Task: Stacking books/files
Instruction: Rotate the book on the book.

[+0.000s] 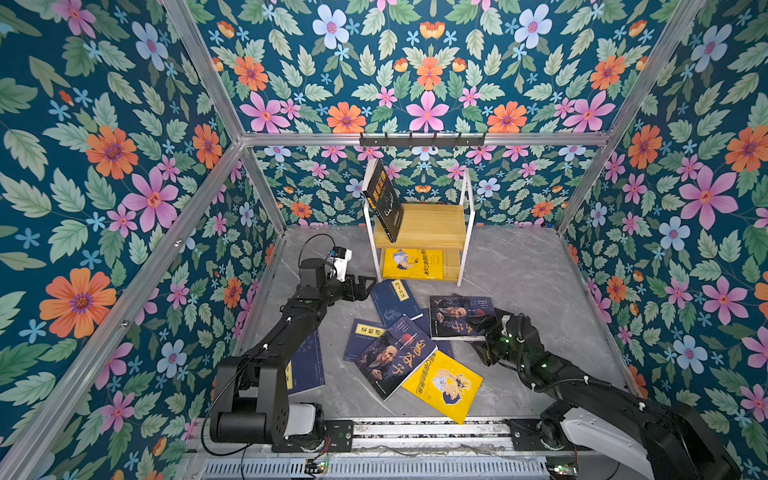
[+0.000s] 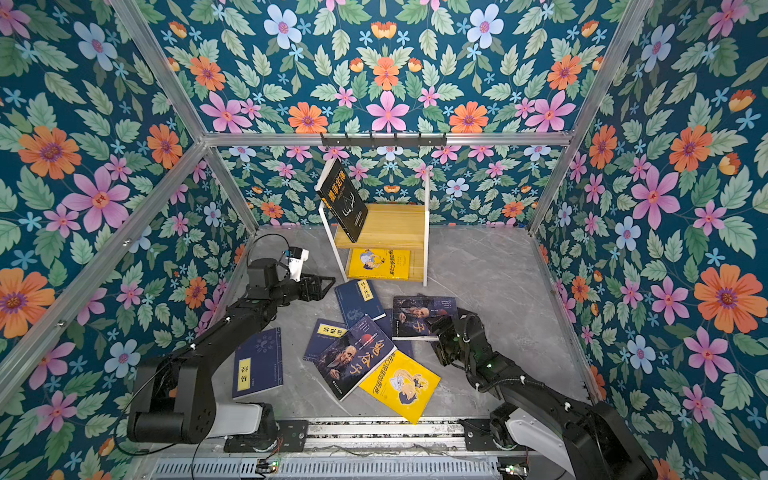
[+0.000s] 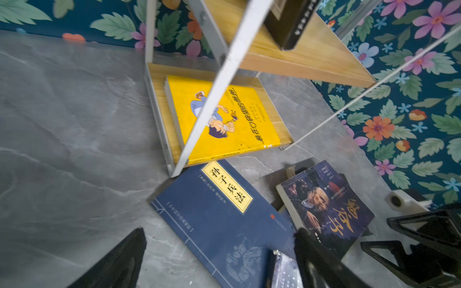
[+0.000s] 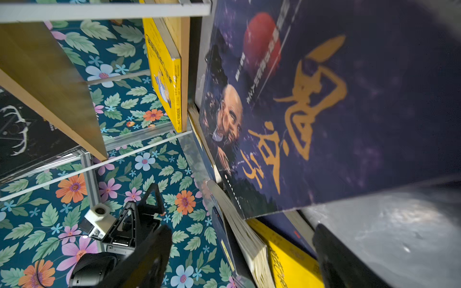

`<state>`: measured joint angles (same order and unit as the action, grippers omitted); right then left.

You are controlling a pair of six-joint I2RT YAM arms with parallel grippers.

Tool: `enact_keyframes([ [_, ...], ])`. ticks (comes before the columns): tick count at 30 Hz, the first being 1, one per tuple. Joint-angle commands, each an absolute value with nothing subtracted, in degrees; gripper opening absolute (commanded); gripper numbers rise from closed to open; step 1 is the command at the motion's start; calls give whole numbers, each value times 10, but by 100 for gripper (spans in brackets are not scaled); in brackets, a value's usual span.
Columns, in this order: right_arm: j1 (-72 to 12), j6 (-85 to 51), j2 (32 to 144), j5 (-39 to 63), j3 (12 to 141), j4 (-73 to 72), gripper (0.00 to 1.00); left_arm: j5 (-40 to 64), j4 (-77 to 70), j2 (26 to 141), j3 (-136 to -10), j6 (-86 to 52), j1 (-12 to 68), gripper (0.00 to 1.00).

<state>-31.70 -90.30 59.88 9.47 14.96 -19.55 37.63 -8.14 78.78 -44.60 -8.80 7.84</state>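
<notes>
Several books lie loose on the grey table. A thin navy book with a yellow label [image 1: 395,303] [image 3: 224,219] lies just beyond my left gripper [image 1: 371,286] [image 3: 220,234], which is open and empty above it. My right gripper [image 1: 481,338] [image 4: 242,232] is turned sideways and open at the near edge of a bearded-man book [image 1: 457,313] [image 4: 311,112]. A second bearded-man book [image 1: 395,361] overlaps a yellow cartoon book [image 1: 444,384] and another navy book [image 1: 365,336]. One more navy book [image 2: 257,363] lies beside the left arm.
A small white-framed wooden shelf [image 1: 432,224] stands at the back. A black book [image 1: 384,199] leans on its upper board and a yellow cartoon book [image 1: 415,264] lies flat on the lower one. Floral walls and aluminium posts enclose the table.
</notes>
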Motion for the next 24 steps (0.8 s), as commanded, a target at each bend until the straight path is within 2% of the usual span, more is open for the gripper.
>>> enact_keyframes([
  [1,-330,-965,642,73,154,-277,87,384,-86,797,-456,-88,105,93],
  [7,-362,-998,765,63,162,-416,80,367,-77,838,-476,-90,191,85],
  [11,-362,-1041,868,58,138,-601,68,331,-51,874,-516,-115,242,82],
  [16,-369,-1099,1027,54,122,-815,59,273,-11,934,-578,-118,318,82],
  [19,-375,-1118,1061,83,134,-817,60,254,19,978,-619,-126,344,83],
  [24,-380,-1113,1028,39,111,-817,60,228,52,1030,-665,-137,358,83],
])
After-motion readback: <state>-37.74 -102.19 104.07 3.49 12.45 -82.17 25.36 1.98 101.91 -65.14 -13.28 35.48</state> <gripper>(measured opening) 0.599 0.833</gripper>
